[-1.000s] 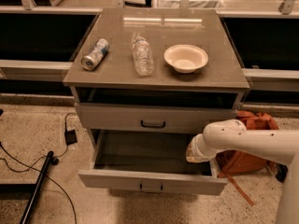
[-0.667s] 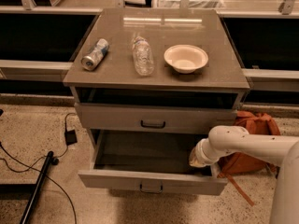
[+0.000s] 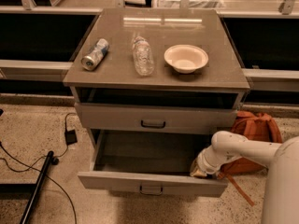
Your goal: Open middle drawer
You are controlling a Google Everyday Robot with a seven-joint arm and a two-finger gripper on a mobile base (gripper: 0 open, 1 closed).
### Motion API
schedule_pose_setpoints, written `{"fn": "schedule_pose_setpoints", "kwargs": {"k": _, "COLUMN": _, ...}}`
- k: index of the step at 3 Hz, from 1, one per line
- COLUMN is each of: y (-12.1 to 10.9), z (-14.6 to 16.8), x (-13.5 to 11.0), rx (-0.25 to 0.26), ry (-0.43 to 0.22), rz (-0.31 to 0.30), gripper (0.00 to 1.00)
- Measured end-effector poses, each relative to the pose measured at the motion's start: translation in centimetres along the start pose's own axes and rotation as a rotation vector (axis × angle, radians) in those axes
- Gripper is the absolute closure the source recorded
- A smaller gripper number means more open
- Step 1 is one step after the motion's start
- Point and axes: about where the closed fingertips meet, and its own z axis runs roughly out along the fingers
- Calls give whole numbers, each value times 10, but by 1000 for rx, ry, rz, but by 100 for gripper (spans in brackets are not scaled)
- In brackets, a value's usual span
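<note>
Well, the middle drawer stands pulled well out toward the near side, its long front running left to right, below the taller drawer. The pincer sits at its right end, just behind the front; the handle lies to its left. Apart or together, I cannot tell

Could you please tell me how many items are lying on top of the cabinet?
3: a can at left, a bottle in the middle, a bowl at right. The gripper is lower, at the open middle drawer's right end.
</note>
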Motion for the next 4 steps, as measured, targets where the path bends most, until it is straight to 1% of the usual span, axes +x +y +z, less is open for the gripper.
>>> {"fn": "schedule_pose_setpoints", "kwargs": {"k": 1, "y": 1, "z": 0, "x": -1, "rx": -5, "ry": 1, "rz": -2, "gripper": 100}}
{"fn": "schedule_pose_setpoints", "kwargs": {"k": 2, "y": 18, "z": -1, "x": -8, "rx": -45, "ry": 13, "rz": -20, "gripper": 100}}
{"fn": "schedule_pose_setpoints", "kwargs": {"k": 3, "y": 41, "z": 1, "x": -19, "rx": -117, "ry": 16, "rz": -37, "gripper": 100}}
{"fn": "schedule_pose_setpoints", "kwargs": {"k": 4, "y": 60, "z": 3, "x": -29, "rx": -179, "ry": 6, "rz": -49, "gripper": 100}}
